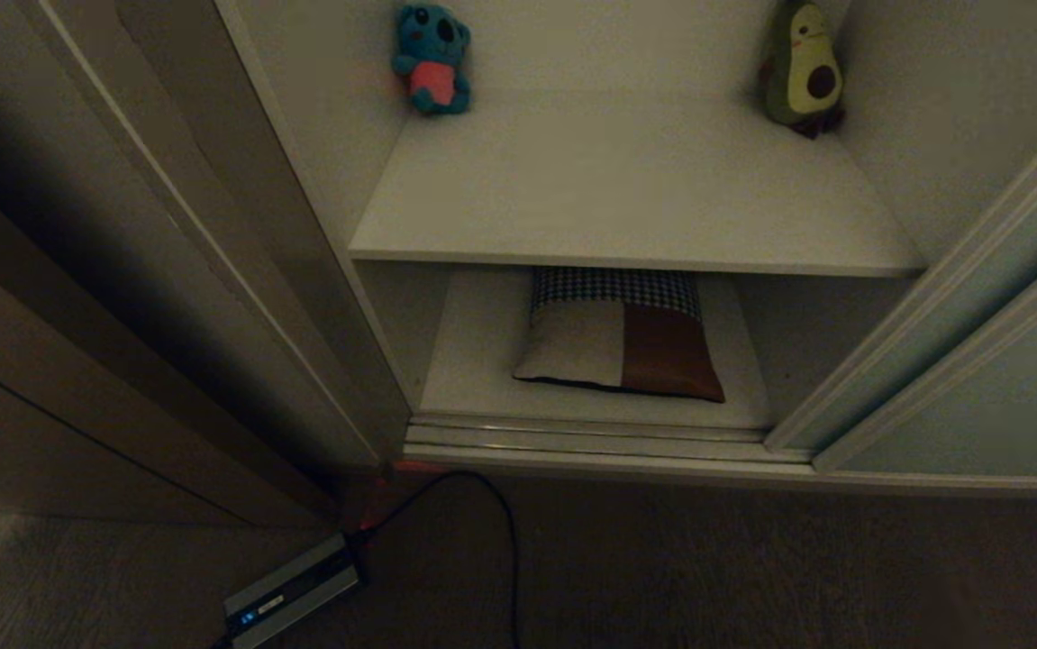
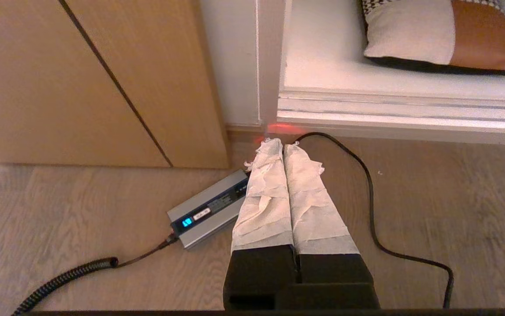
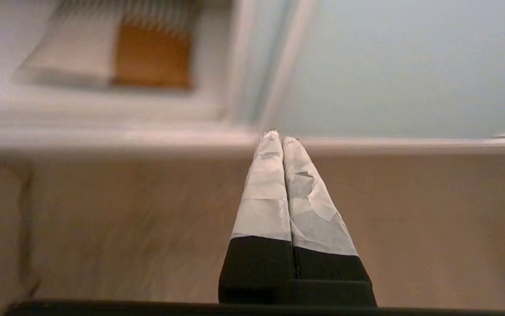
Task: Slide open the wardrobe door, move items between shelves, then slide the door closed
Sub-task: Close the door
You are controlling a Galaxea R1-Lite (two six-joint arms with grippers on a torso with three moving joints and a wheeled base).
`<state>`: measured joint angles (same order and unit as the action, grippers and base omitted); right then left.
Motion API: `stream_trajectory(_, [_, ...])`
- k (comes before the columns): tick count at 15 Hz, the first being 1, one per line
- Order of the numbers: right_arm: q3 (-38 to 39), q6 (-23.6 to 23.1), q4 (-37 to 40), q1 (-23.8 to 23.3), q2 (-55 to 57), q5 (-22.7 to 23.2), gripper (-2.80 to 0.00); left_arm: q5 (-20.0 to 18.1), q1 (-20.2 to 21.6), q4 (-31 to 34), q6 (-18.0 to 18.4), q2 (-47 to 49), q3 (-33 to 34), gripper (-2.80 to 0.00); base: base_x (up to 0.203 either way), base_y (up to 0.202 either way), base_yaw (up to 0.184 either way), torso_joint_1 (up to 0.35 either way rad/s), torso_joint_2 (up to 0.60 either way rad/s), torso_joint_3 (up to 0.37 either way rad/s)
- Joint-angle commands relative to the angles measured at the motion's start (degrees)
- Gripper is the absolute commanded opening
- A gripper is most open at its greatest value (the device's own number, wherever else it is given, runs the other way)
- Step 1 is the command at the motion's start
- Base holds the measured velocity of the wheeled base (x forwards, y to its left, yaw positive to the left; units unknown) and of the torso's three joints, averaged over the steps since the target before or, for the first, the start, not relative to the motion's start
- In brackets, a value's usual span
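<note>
The wardrobe stands open. Its pale grey-green sliding door (image 1: 977, 379) is pushed to the right. On the upper shelf (image 1: 626, 189) a teal koala plush (image 1: 432, 59) sits at the back left and a green avocado plush (image 1: 802, 68) at the back right. The cushion (image 1: 622, 338) lies flat on the lower shelf (image 1: 473, 361). Neither gripper shows in the head view. My left gripper (image 2: 281, 142) is shut and empty, low over the floor in front of the wardrobe's left corner. My right gripper (image 3: 278, 136) is shut and empty, above the floor, pointing at the foot of the door (image 3: 410, 66).
A grey power brick (image 1: 288, 590) with a lit blue display lies on the wood floor, with a black cable (image 1: 504, 541) looping toward the wardrobe. The ribbed floor track (image 1: 590, 442) runs along the wardrobe's front. Brown wooden panelling (image 1: 77, 342) stands to the left.
</note>
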<state>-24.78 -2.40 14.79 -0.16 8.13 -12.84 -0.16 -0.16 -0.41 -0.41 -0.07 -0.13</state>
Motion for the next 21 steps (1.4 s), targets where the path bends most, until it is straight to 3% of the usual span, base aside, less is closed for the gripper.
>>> stream_trajectory(1, [-6.72, -0.12, 0.13, 0.0, 7.27, -2.58, -2.8, -0.02, -0.02, -0.02, -0.02, -0.01, -0.04, -2.8, 0.0, 0.0, 0.0, 0.0, 0.0, 0.0])
stream_trajectory(6, [-32.82, -3.16, 0.68, -0.23, 26.02, -6.88, -2.8, -0.02, -0.02, -0.02, -0.02, -0.01, -0.04, -2.8, 0.0, 0.0, 0.0, 0.0, 0.0, 0.0])
stream_trajectory(8, [-44.46, -3.53, 1.71, -4.71, 34.82, -4.7, -2.8, -0.02, -0.02, -0.02, -0.02, -0.01, -0.04, -2.8, 0.0, 0.0, 0.0, 0.0, 0.0, 0.0])
stream_trajectory(11, [-53.09, -3.75, 3.13, -22.46, 42.82, 9.41, -2.8, -0.02, -0.02, -0.02, -0.02, -0.01, -0.04, -2.8, 0.0, 0.0, 0.0, 0.0, 0.0, 0.0])
stream_trajectory(14, [-58.87, -4.11, 4.06, -39.86, 50.0, 30.55, -2.8, -0.02, -0.02, -0.02, -0.02, -0.01, -0.03, -2.8, 0.0, 0.0, 0.0, 0.0, 0.0, 0.0])
stream_trajectory(18, [-62.49, -4.97, 4.3, -50.42, 57.55, 44.25, -2.8, -0.02, -0.02, -0.02, -0.02, -0.01, 0.05, -2.8, 0.0, 0.0, 0.0, 0.0, 0.0, 0.0])
stream_trajectory(21, [-64.22, -4.63, 4.55, -61.75, 61.12, 59.7, -2.8, -0.02, -0.02, -0.02, -0.02, -0.01, 0.04, -2.8, 0.0, 0.0, 0.0, 0.0, 0.0, 0.0])
